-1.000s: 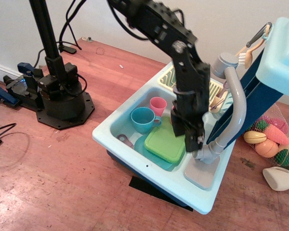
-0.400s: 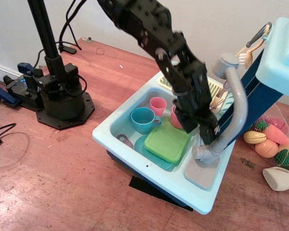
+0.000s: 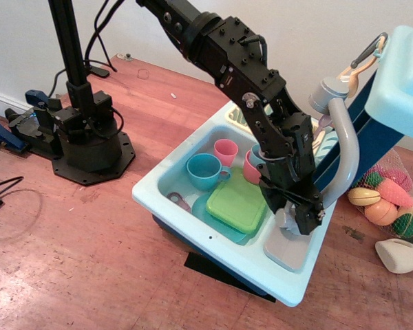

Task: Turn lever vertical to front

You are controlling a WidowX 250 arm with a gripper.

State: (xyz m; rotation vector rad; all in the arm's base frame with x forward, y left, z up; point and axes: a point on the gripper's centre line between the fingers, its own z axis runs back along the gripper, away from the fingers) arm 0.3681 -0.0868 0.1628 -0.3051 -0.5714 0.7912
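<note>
The toy faucet stands on the right rim of the light blue sink. Its tall curved grey spout rises behind my arm. My black gripper points down and presses against the faucet's round grey base. The gripper covers the lever, so I cannot see it or which way it points. I cannot make out whether the fingers are open or shut.
In the sink are a green square plate, a teal cup and two pink cups. A net bag of toy food and a white object lie to the right. A black stand base sits on the left.
My gripper has moved right and down, from over the green plate to the faucet base. The spout has swung a little to the right.
</note>
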